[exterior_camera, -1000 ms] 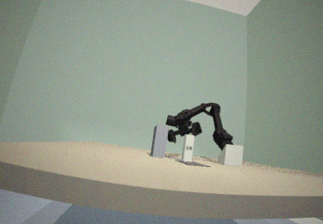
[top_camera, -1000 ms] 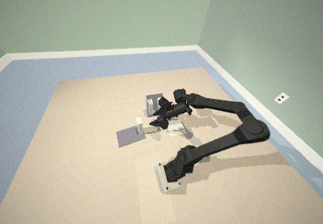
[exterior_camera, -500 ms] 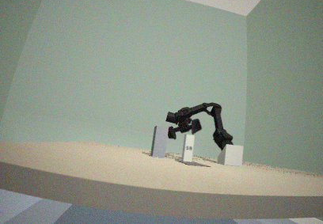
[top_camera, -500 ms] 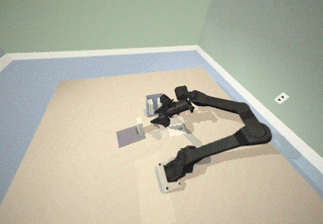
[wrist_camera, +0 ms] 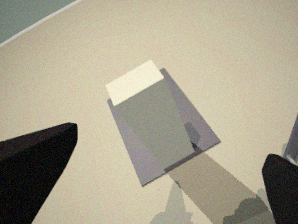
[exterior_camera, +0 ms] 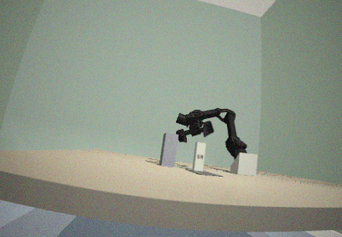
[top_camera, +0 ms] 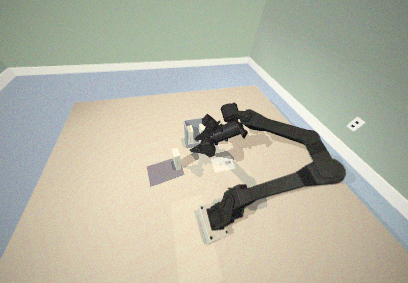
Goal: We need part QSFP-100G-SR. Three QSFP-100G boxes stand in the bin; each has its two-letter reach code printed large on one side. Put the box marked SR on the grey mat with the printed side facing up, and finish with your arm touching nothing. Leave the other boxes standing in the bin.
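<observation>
SR box upright w/ print level.

The robot arm is matte black, with long straight-sided links and a bulky rounded elbow at the right of the top frame. Its end effector has dark fingers tapering to blunt tips.
</observation>
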`<act>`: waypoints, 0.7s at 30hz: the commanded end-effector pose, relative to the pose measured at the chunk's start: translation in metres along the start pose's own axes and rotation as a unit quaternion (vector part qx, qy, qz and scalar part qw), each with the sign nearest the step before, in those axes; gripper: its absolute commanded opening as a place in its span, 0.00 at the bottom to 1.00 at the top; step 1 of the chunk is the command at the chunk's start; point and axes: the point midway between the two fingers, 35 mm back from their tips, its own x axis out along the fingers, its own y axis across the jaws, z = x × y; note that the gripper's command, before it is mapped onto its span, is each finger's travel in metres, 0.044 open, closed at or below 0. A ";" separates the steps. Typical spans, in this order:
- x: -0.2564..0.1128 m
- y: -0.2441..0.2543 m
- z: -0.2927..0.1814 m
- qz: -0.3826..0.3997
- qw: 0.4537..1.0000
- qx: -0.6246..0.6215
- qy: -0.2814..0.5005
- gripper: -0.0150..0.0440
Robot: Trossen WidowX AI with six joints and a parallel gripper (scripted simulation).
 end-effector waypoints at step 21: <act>0.009 0.022 0.029 0.001 1.000 0.000 0.000 1.00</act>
